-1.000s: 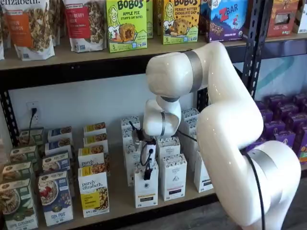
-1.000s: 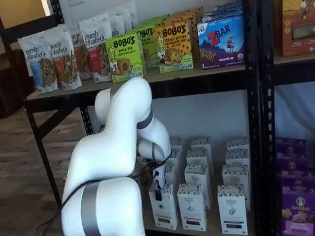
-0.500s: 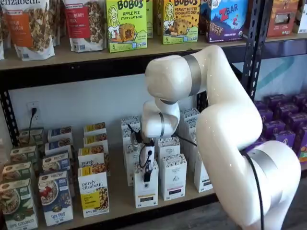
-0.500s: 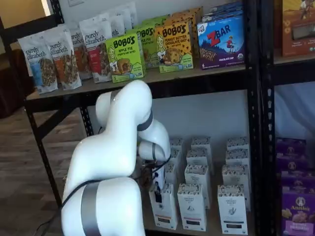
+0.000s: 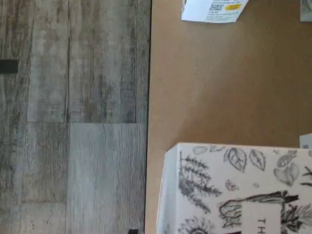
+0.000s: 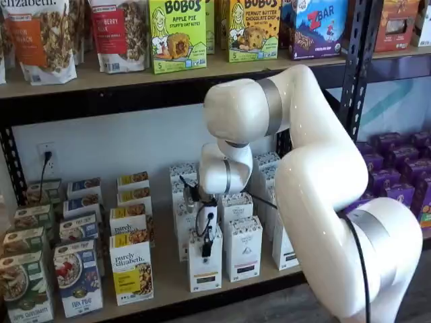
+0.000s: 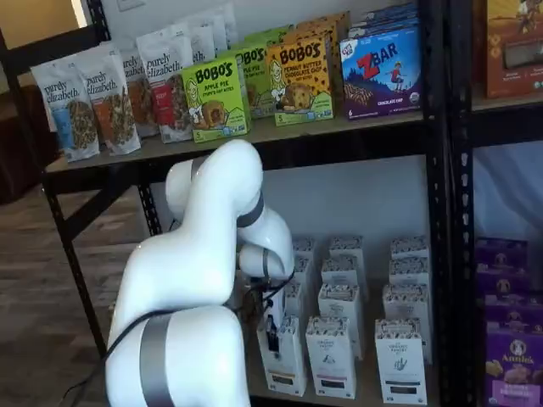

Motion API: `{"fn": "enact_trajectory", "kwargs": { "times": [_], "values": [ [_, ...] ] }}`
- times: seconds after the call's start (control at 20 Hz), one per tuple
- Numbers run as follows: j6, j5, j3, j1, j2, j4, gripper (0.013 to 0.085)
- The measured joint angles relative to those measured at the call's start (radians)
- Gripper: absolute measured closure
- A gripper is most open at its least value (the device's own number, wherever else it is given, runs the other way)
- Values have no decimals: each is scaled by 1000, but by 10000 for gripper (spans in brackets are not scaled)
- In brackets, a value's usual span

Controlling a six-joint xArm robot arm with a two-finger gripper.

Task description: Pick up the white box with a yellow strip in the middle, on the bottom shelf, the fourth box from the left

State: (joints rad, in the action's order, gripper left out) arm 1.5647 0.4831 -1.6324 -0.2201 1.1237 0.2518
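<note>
Seemingly mid-approach, the gripper point(image 6: 207, 247) sits atop the white box point(image 6: 205, 268) on the bottom shelf point(image 6: 168, 282), its grip indiscernible; closing and lifting remain.

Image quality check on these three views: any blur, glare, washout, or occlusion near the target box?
Wrist view: soft focus, the white box top cropped, shelf board flat-lit and warm-tinted. Shelf view: sharp enough, mild glare on the arm shell, the gripper partly hides the box front. Other shelf view: the arm blocks the lower left, the gripper is small and dark, and the finger gap is unreadable.

white box point(image 6: 205, 266) | upright | front row, bottom shelf point(image 6: 172, 282)
</note>
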Motion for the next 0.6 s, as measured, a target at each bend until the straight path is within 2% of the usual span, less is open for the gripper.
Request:
{"fn": "enact_trajectory", "kwargs": {
  "times": [0.05, 0.1, 0.2, 0.25, 0.35, 0.6],
  "values": [
    [1, -5, 2, 0, -1, 1, 210],
    [1, -8, 4, -1, -1, 1, 210],
    [2, -11, 4, -2, 0, 3, 290],
    [2, -11, 3, -2, 0, 4, 290],
    [2, -5, 0, -3, 1, 5, 370],
    [-13, -10, 5, -4, -1, -12, 370]
  ]
}}
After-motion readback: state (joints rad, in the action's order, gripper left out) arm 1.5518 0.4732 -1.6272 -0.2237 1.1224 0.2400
